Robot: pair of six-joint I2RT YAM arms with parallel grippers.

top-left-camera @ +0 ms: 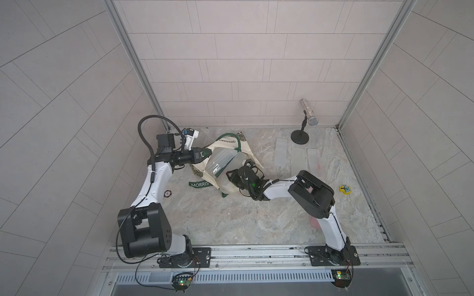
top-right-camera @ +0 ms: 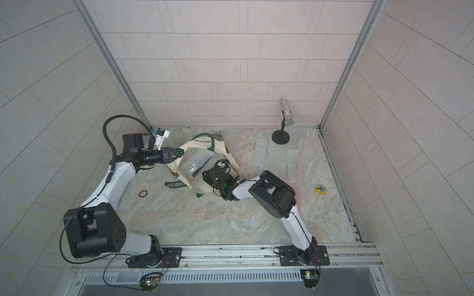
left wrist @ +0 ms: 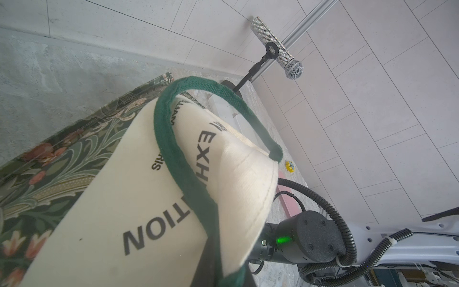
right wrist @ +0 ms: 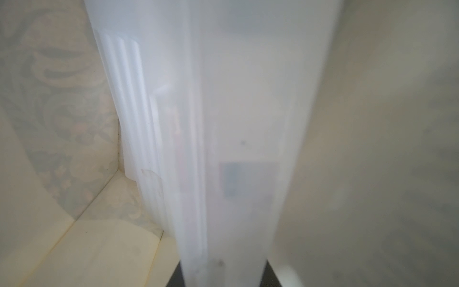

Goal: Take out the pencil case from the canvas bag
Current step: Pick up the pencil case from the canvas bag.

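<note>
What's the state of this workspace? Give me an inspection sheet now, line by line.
Surface: marbled tabletop, pink item under the right arm.
Job's things: canvas bag lies slumped, mouth open; frosted pencil case pokes out, not yet free.
Clutter: microphone on stand, three clear strips, yellow trinket, small ring.
Grippers: left end effector shut on the bag's rim; right end effector appears shut on the pencil case.
Cables: black hose loops above the left arm; wires at the right wrist.
Surroundings: tiled walls, metal frame posts.
</note>
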